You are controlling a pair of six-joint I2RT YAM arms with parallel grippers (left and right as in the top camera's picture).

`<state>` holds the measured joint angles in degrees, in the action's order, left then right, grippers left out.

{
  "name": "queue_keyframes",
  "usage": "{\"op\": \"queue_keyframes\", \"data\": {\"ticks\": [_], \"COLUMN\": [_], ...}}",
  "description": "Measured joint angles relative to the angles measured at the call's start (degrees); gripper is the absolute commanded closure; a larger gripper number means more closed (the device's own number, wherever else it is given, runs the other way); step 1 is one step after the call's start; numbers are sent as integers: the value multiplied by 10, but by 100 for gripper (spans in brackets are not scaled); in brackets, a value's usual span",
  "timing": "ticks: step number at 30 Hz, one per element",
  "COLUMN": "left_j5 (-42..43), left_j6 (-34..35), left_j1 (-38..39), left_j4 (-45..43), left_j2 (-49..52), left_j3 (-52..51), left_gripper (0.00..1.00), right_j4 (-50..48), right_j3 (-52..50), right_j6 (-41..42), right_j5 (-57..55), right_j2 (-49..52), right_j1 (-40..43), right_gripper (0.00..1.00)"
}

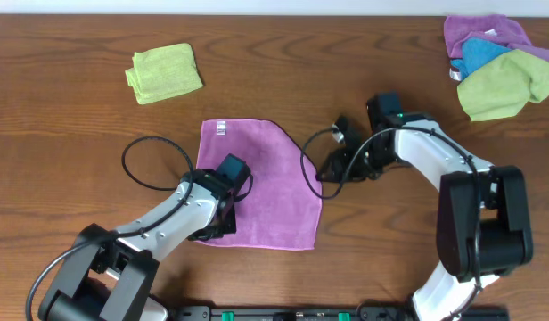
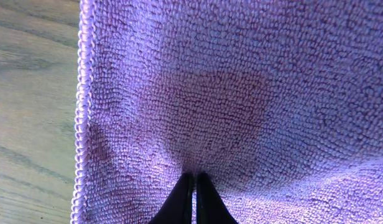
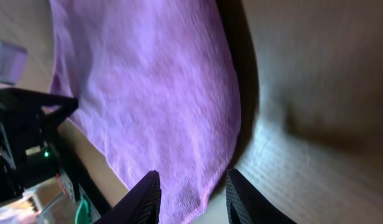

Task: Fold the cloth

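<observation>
Lying spread out near the middle of the bench, the cloth has its white tag at the far edge and its right edge running slanted.

The left end effector is down on the cloth's left part, close to the hemmed left edge. It is clenched, with its two fingers pressed together and their tips against the terry. Faint creases in the pile run toward the tips. I cannot tell whether any fabric is pinched between them.

The right end effector sits at the cloth's right edge. It is released, its fingers standing apart with nothing gripped. In the right wrist view the cloth's edge passes below the gap between them, with bare bench to one side.

A folded green cloth lies well apart at the far left. A pile of purple, blue and green cloths sits in the far right corner. A black cable loops above the bench just left of the cloth.
</observation>
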<state>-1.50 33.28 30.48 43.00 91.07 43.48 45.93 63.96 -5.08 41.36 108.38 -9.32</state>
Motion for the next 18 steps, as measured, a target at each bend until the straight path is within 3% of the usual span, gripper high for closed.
{"op": "queue_keyframes", "data": {"ticks": [18], "left_j5": [0], "left_j6": [0], "left_j1": [0], "left_j4": [0], "left_j2": [0], "left_j3": [0], "left_gripper": [94], "right_j4": [-79], "right_j3": [-54], "right_j6": [20], "right_j5": [48], "right_j2": [0], "right_j1": [10], "right_gripper": [56]}}
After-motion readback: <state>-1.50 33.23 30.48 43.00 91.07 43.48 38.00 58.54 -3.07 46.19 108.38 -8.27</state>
